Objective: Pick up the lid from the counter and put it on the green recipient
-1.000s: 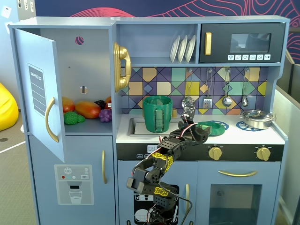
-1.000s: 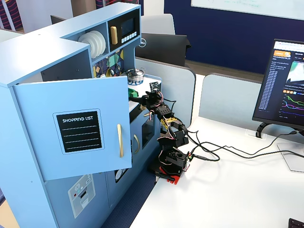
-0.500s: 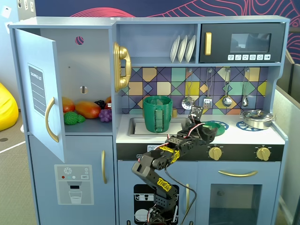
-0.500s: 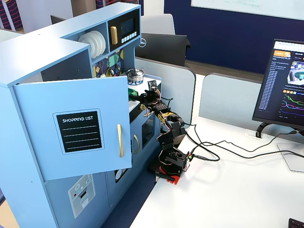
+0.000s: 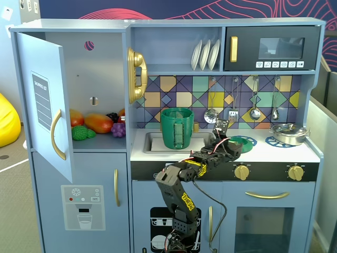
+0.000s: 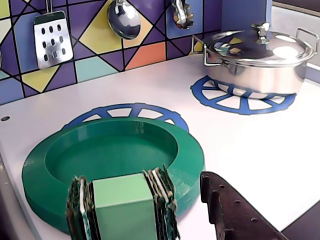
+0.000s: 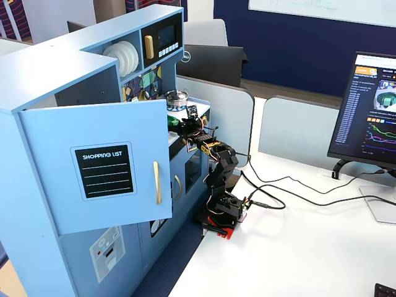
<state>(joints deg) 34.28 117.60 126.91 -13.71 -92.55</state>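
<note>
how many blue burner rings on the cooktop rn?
2. One blue burner ring lies under the green lid, mostly covered; the other sits under the silver pot on the right in the wrist view.

Lid (image 6: 115, 150) left of silver pot (image 6: 257, 57)

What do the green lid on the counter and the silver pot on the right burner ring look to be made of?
The flat round dark-green lid looks like moulded plastic: uniform colour, matte with a soft sheen, thick rounded rim. The low silver pot looks like polished metal, likely steel: mirror-like reflections of the tiled wall and bright highlights on its own lid.
</note>
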